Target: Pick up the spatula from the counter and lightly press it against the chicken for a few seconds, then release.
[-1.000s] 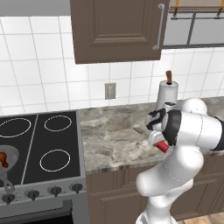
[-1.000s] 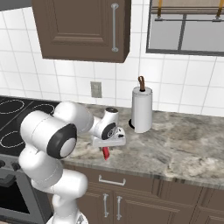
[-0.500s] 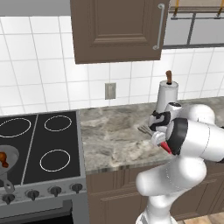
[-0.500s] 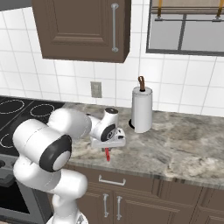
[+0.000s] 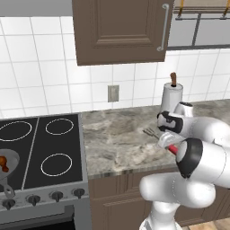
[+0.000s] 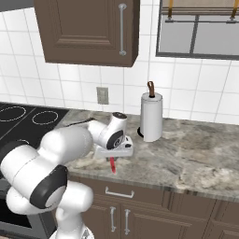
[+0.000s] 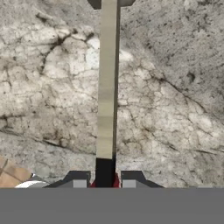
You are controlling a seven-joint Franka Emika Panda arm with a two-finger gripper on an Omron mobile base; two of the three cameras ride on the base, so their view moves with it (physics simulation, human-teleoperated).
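Nearest, by the front edge of the tabletop [image 5: 117,139]: fingers [image 7: 81,177] pinched nearly together on the handle of the spatula [image 5: 152,133], one on each side. Red grip at the held end, then a short dark neck, then a long flat pale-tan shaft, ending in a slotted metal-grey head. Cannot tell whether lifted or resting; shaft close over the stone with a thin shadow along one side. Under it, mottled grey-brown stone with lighter patches, carried on dark brown drawers [image 6: 140,205] with slim bar pulls. Off to the left, a black stove [image 5: 40,148] with white ring burners, and at its near left edge a grey pan [image 5: 15,157] holding the reddish-brown chicken [image 5: 3,162], well apart from the spatula. Farther back on the right, an upright paper towel roll [image 6: 151,116] on a brown-topped post, near the wall. Behind all, a white tiled wall [image 5: 40,81] with an outlet [image 5: 113,93], a dark brown cabinet [image 5: 119,29] above, and a window [image 6: 200,28] to the right. Long axis of the spatula running near to far, red grip toward the front edge, slotted head aimed far and slightly left.
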